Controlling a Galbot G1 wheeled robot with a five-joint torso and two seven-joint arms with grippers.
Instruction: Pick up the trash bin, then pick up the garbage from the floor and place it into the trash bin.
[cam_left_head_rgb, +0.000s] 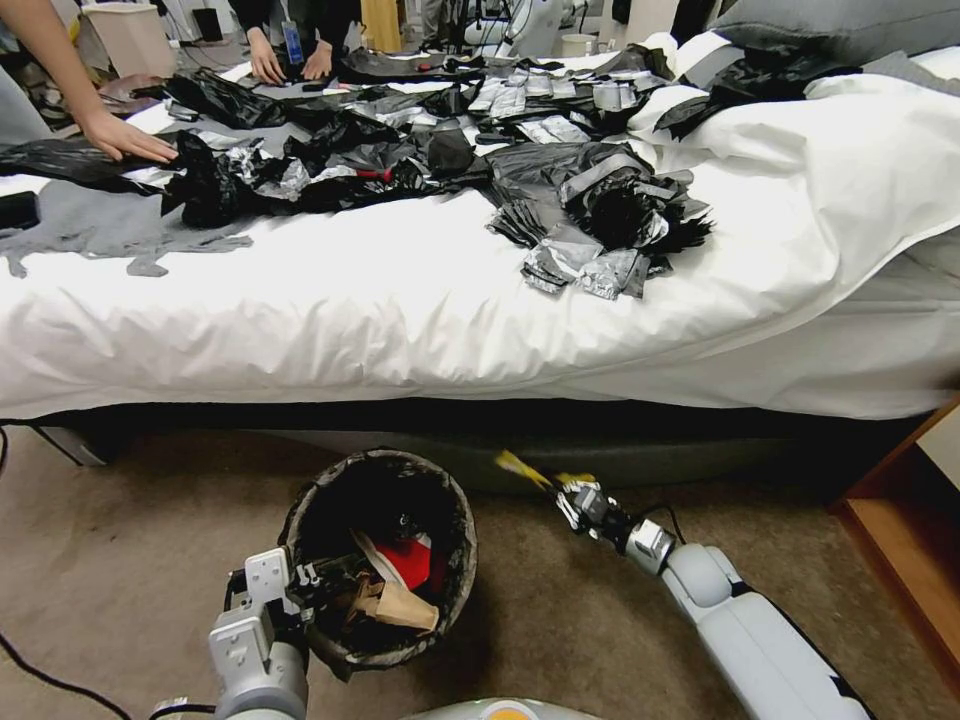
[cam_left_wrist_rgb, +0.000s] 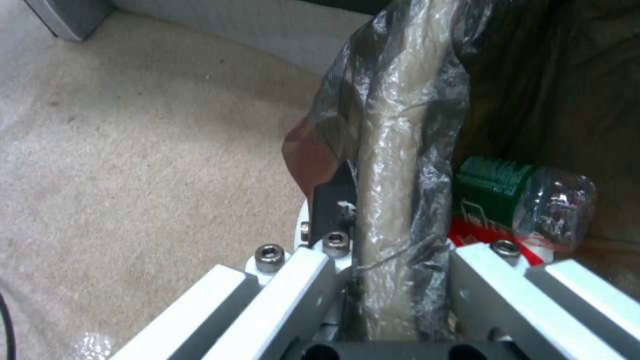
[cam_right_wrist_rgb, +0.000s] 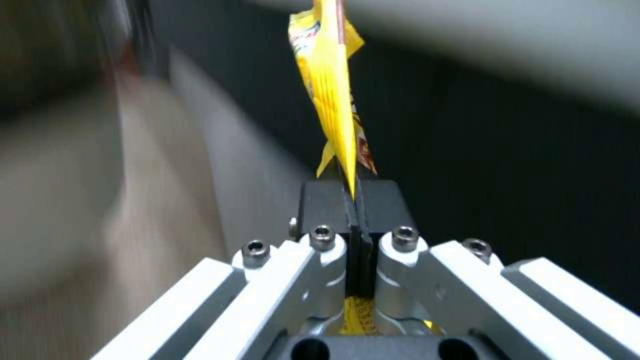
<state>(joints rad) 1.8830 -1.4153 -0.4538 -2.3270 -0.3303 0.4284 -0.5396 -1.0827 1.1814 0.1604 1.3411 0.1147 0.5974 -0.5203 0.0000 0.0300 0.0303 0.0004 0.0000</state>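
Pinched tight in my right gripper (cam_right_wrist_rgb: 353, 200) is the yellow wrapper (cam_right_wrist_rgb: 330, 85), a flat piece of the garbage caught by one end between the closed pads so the rest sticks out past the tips. In the head view that gripper (cam_left_head_rgb: 572, 495) hangs above the carpet (cam_left_head_rgb: 120, 560), just beside the trash bin (cam_left_head_rgb: 455, 520) on its right and near the dark gap under the bed (cam_left_head_rgb: 400, 330). The wrapper (cam_left_head_rgb: 522, 467) points up and toward the bin, which I judge is so it can be carried over the opening and let go.

My left gripper (cam_left_wrist_rgb: 393, 260) is closed on the bin's rim (cam_left_wrist_rgb: 393, 150), one finger outside the wall and one inside, with the bag liner (cam_left_wrist_rgb: 433, 90) squeezed over the pale plastic between them. Holding it by the rim keeps the mouth open and upward beside my working arm. In the head view this gripper (cam_left_head_rgb: 305, 585) sits at the bin's near-left edge.

Inside the bin lie a green-labelled clear bottle (cam_left_wrist_rgb: 527, 195), a red-and-white wrapper (cam_left_head_rgb: 405, 560) and brown paper scraps (cam_left_head_rgb: 400, 605). On the bed, black and silver plastic sheets (cam_left_head_rgb: 600, 220) are spread, with a person's hand (cam_left_head_rgb: 125, 135) resting among them.
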